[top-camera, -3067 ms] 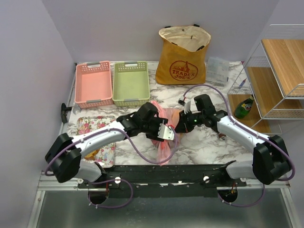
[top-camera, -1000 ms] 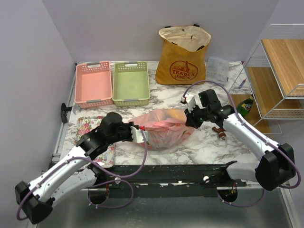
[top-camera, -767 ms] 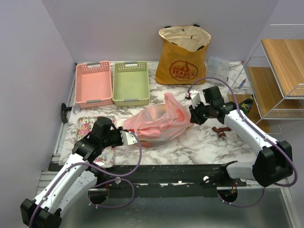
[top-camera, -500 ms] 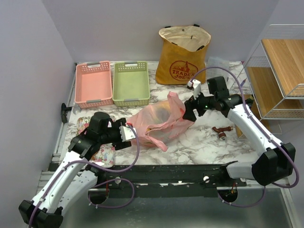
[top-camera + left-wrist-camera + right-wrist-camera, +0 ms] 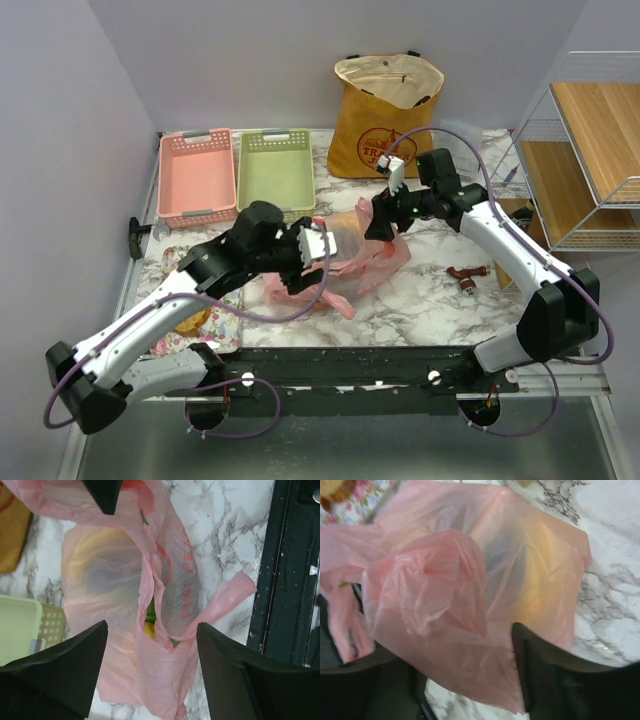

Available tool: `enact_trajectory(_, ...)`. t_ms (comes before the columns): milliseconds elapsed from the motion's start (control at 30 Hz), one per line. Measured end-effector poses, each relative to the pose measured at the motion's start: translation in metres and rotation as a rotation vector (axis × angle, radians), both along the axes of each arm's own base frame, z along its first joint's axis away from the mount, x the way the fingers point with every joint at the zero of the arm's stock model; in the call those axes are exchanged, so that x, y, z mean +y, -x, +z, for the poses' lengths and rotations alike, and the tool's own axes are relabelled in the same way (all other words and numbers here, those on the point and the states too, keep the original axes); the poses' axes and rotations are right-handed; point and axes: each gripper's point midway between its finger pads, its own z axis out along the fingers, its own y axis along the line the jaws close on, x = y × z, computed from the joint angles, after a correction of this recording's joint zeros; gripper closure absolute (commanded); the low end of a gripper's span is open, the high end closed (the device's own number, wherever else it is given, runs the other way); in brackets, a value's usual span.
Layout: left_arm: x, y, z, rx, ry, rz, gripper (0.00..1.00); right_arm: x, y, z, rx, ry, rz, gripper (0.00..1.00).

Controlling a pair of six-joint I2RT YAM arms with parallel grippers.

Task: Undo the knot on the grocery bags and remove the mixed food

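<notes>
Left gripper [image 5: 151,630] gapes over pink bag [image 5: 105,580] holding yellow, green food [image 5: 148,625]; right gripper [image 5: 465,650] also apart.

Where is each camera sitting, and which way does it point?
Top external: above and behind, looking down at the marble table; left arm, right arm show.
Left wrist: rides its arm, looking down through the open left claw at the pink bag.
Right wrist: rides its arm, facing the bag past the right claw.
All share the pink bag.

The tote [image 5: 360,120] shows a half-hidden "Trader Joe's" logo; the pink bag [image 5: 110,580] reads "PINK PEA".
</notes>
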Motion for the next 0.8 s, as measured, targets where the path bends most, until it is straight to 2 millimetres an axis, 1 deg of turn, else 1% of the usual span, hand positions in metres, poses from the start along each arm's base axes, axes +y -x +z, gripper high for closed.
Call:
enact_trajectory(33,-0.005,-0.005,-0.001,0.015,-0.007,0.015,0.31,0.000,-0.001,-0.005,0.012,0.009,-0.001,0.54)
enact_trajectory(67,-0.010,-0.012,-0.005,0.041,-0.022,0.044,0.35,0.000,-0.001,-0.008,0.018,0.018,0.000,0.61)
enact_trajectory(100,-0.013,-0.019,-0.011,0.066,-0.038,0.071,0.40,-0.001,0.001,-0.009,0.025,0.023,0.000,0.73)
enact_trajectory(133,-0.015,-0.022,-0.017,0.081,-0.051,0.089,0.47,-0.002,0.002,-0.008,0.024,0.028,0.001,0.86)
enact_trajectory(167,-0.015,-0.026,-0.027,0.098,-0.072,0.115,0.56,-0.003,0.004,-0.005,0.018,0.032,0.002,0.95)
enact_trajectory(200,-0.012,-0.028,-0.036,0.107,-0.091,0.139,0.61,-0.005,0.005,-0.001,0.008,0.034,-0.002,0.99)
enact_trajectory(233,-0.007,-0.030,-0.045,0.111,-0.117,0.166,0.65,-0.007,0.006,0.005,-0.008,0.035,-0.011,0.99)
enact_trajectory(267,0.002,-0.030,-0.057,0.113,-0.151,0.199,0.69,-0.010,0.007,0.012,-0.024,0.036,-0.025,0.99)
enact_trajectory(300,0.011,-0.032,-0.065,0.113,-0.180,0.228,0.72,-0.014,0.010,0.021,-0.051,0.037,-0.042,0.99)
enact_trajectory(367,0.029,-0.038,-0.075,0.121,-0.229,0.293,0.73,-0.020,0.015,0.038,-0.093,0.031,-0.065,0.99)
enact_trajectory(433,0.051,-0.052,-0.079,0.125,-0.262,0.386,0.74,-0.025,0.021,0.060,-0.143,0.015,-0.087,0.99)
enact_trajectory(500,0.073,-0.064,-0.080,0.124,-0.285,0.467,0.75,-0.028,0.024,0.075,-0.175,0.000,-0.109,0.99)
enact_trajectory(567,0.094,-0.074,-0.079,0.105,-0.302,0.526,0.76,-0.032,0.025,0.085,-0.199,-0.002,-0.134,0.99)
enact_trajectory(633,0.118,-0.077,-0.073,0.075,-0.303,0.577,0.77,-0.037,0.026,0.088,-0.205,0.003,-0.163,0.99)
enact_trajectory(667,0.127,-0.077,-0.069,0.067,-0.299,0.590,0.75,-0.038,0.026,0.088,-0.202,0.008,-0.170,0.99)
enact_trajectory(733,0.139,-0.077,-0.062,0.050,-0.284,0.590,0.65,-0.039,0.029,0.085,-0.181,0.010,-0.175,0.99)
enact_trajectory(767,0.143,-0.075,-0.059,0.041,-0.280,0.576,0.56,-0.038,0.030,0.084,-0.168,0.006,-0.174,0.99)
enact_trajectory(800,0.146,-0.074,-0.058,0.043,-0.277,0.572,0.41,-0.036,0.033,0.083,-0.150,-0.005,-0.167,0.99)
